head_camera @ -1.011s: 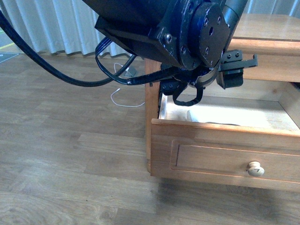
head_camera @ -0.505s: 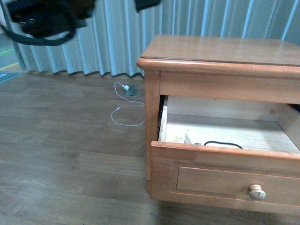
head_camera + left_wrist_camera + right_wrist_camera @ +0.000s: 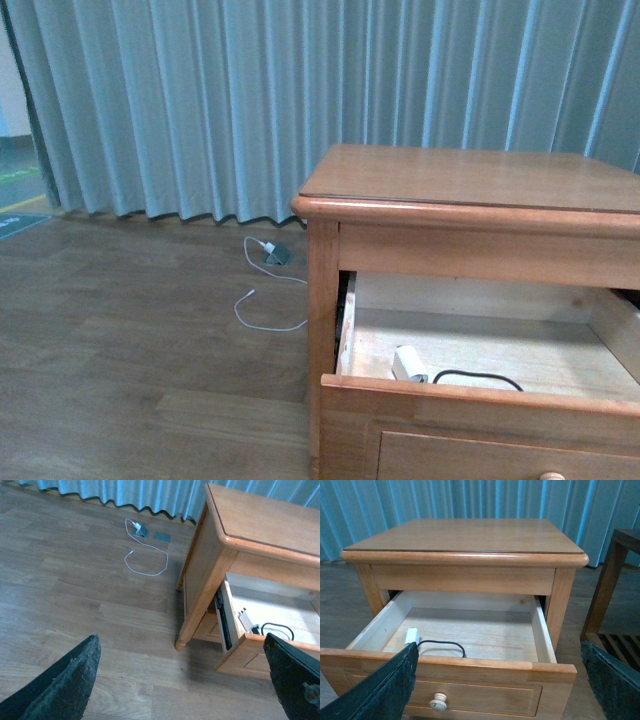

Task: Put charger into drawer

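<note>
The charger, a small white plug (image 3: 407, 363) with a thin black cable (image 3: 480, 378), lies inside the open drawer (image 3: 480, 395) near its front left corner. The right wrist view shows the charger (image 3: 411, 635) resting on the drawer's light wood floor behind the front panel (image 3: 485, 692) and pale knob (image 3: 438, 701). My right gripper (image 3: 497, 687) is open in front of the drawer, holding nothing. My left gripper (image 3: 182, 680) is open above the floor to the cabinet's left, where the charger (image 3: 246, 620) shows in the drawer (image 3: 260, 652). Neither arm appears in the front view.
A thin white cable (image 3: 265, 300) and a grey floor socket (image 3: 278, 257) lie on the wooden floor left of the cabinet (image 3: 470, 180). Curtains (image 3: 200, 100) hang behind. A dark wooden piece of furniture (image 3: 615, 580) stands to the cabinet's right.
One second ago an arm filled the front view over the drawer. It rose away to the upper left and has left the view. The charger now lies free in the drawer.
</note>
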Controlling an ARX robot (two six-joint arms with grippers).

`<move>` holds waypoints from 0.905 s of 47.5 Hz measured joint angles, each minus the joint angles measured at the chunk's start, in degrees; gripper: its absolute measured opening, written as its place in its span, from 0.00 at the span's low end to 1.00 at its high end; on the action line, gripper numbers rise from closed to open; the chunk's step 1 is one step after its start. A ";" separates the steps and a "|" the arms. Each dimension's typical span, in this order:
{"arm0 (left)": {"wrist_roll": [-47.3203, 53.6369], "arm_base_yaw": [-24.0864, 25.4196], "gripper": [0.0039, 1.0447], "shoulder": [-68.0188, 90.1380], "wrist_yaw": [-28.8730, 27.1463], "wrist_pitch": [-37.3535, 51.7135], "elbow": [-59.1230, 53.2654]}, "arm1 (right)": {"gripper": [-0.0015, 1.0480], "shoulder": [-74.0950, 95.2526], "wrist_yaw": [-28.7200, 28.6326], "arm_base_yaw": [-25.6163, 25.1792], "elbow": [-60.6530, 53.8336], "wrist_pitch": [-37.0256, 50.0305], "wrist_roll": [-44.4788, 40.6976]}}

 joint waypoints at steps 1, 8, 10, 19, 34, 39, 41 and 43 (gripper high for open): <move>-0.13 0.07 0.95 -0.98 -0.24 -0.15 -0.13 | 0.92 0.00 0.00 0.00 0.00 0.00 0.00; -0.31 0.26 0.95 -1.42 -0.20 -0.17 -0.13 | 0.92 0.02 0.02 0.04 -0.02 0.00 0.00; -0.33 0.26 0.95 -1.42 -0.20 -0.17 -0.13 | 0.92 0.00 0.04 0.02 -0.02 0.00 0.00; 8.04 2.71 0.73 -5.86 -0.92 13.46 -7.76 | 0.92 0.02 -0.02 0.04 -0.02 0.00 0.00; 12.41 12.37 0.09 -14.03 8.24 16.00 -18.36 | 0.92 0.02 -0.04 0.04 -0.02 0.00 0.00; 12.76 19.06 0.04 -16.17 15.58 15.96 -20.35 | 0.92 0.00 -0.04 0.04 -0.02 0.00 0.00; 12.76 20.02 0.04 -18.29 15.30 13.70 -20.50 | 0.92 0.00 -0.04 0.04 -0.02 0.00 0.00; 12.79 20.33 0.04 -20.74 15.41 11.28 -21.07 | 0.92 0.00 0.00 0.04 -0.02 0.00 0.00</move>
